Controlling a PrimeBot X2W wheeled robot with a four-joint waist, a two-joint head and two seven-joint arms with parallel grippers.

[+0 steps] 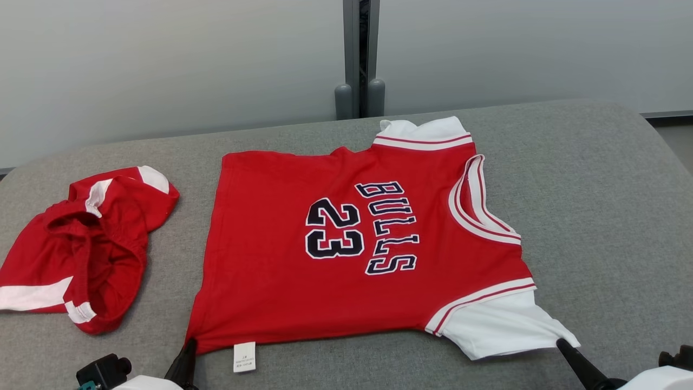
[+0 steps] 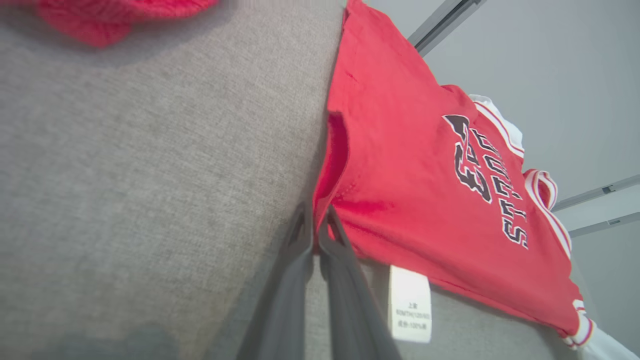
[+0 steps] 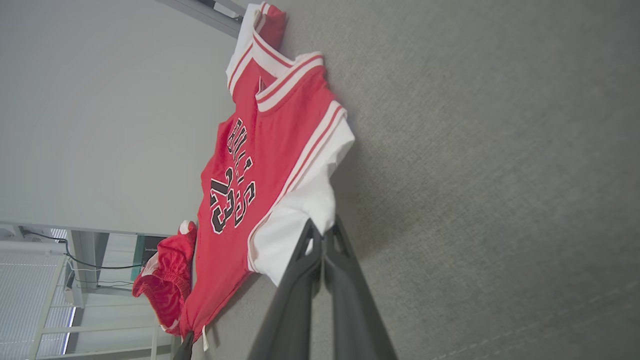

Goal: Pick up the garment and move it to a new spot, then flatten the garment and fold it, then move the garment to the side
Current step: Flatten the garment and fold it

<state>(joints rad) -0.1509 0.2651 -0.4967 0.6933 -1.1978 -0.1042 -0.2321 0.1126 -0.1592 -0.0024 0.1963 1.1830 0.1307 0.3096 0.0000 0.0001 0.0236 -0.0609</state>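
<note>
At the near edge, the left gripper [image 1: 185, 357] has its two dark fingers [image 2: 295, 270] pressed together on the near left hem corner of the garment [image 1: 346, 292], a red jersey with "BULLS 23" in dark letters. The right gripper [image 1: 568, 351] pinches the tip of the near white sleeve [image 1: 503, 325], its fingers closed on the cloth. The garment lies spread flat in the middle of the grey tabletop [image 1: 606, 206], collar to the right and hem to the left. A white care label [image 1: 244, 356] sticks out at its near edge. Crumpled red shorts [image 1: 81, 254] with white stripes lie apart at the left. A pale wall [image 1: 162, 65] stands beyond the far edge.
</note>
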